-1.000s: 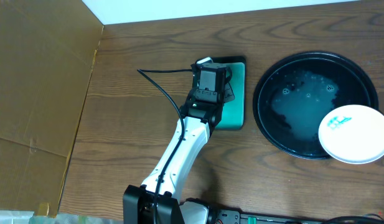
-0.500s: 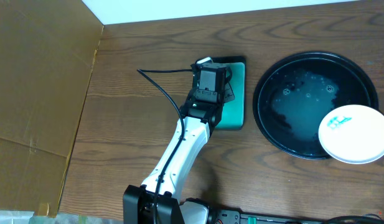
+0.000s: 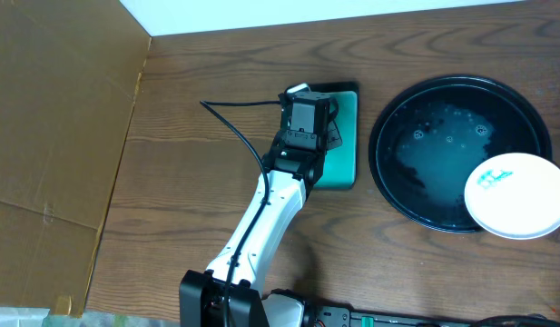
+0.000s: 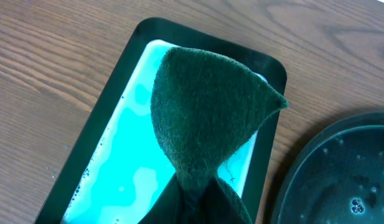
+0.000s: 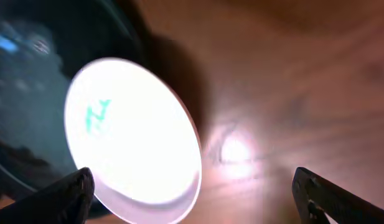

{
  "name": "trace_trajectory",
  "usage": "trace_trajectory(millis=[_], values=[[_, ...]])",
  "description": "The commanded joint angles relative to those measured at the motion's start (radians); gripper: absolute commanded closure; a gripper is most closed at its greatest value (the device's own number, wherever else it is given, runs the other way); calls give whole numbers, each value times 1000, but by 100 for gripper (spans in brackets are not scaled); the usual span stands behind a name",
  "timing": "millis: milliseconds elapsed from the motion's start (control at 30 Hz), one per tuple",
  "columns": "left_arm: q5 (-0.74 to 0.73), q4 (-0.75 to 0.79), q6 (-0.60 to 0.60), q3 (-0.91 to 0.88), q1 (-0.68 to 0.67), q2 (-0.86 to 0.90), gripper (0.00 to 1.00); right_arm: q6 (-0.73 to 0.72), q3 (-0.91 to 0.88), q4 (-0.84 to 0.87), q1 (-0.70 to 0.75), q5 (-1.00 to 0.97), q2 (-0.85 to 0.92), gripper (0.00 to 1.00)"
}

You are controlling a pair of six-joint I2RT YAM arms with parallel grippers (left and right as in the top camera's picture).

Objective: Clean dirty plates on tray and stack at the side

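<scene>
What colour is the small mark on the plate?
Teal; the plate shows it best in the right wrist view.

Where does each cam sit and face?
Overhead: fixed above the table, facing straight down; left arm over sponge tray, plate overlapping rim of black tray.
Left wrist: on left arm, facing down past shut left claw pinching sponge.
Right wrist: wrist-mounted, facing down at plate; open right claw, fingertips at bottom corners.
Shared: overhead and right wrist both show plate.
</scene>
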State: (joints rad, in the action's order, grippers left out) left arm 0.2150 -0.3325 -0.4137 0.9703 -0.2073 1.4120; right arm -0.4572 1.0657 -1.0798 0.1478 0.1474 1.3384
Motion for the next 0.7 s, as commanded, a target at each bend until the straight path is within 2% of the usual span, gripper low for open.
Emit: trace_trajectory(millis=[0,167,300,533,567,633,667], values=[[2,5,9,-7,1,6,93,-99,-63,-6,-42,18,6,1],[2,4,10,-7,1,6,93,-114,-191,65,-74,200,6,1],[2,4,10,-7,1,6,93,-205,-290,123,-93,189,6,1],[2,4,10,-7,1,6,93,-262,-355,203,-123,142,6,1],[2,5,10,-7,1,6,93,-261,-355,212,-126,129,6,4],[2,5,10,-7,1,6,93,-261,-355,232,-137,102,6,19],[2,4,10,-7,1,6,93,-265,-356,238,-144,93,8,22]])
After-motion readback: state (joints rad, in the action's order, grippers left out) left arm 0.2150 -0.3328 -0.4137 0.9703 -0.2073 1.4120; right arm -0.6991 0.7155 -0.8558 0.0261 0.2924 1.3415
